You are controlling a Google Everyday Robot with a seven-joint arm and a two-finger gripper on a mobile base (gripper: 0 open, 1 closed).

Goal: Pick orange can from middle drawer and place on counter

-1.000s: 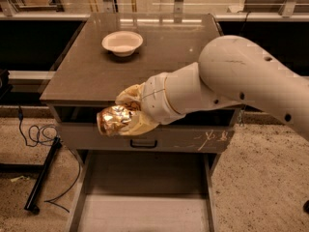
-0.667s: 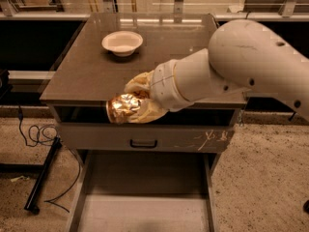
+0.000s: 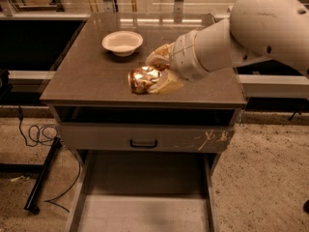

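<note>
The orange can (image 3: pixel 141 79), coppery, shiny and dented, is held in my gripper (image 3: pixel 153 76) over the middle of the counter (image 3: pixel 87 76), a hand's width above its surface. The gripper's tan fingers (image 3: pixel 166 82) are shut on the can from behind and the right. My white arm (image 3: pixel 251 30) reaches in from the upper right. The middle drawer (image 3: pixel 145 211) stands pulled open below the cabinet, and the part of its pale floor in view is bare.
A white bowl (image 3: pixel 122 42) sits on the counter behind and left of the can. The upper drawer front (image 3: pixel 145 138) with a dark handle and white scratches is shut. Black cables (image 3: pixel 41 134) and a stand leg lie on the floor at left.
My gripper has carried the can up from in front of the drawer front, over the counter's front edge, and above the middle of the counter.
</note>
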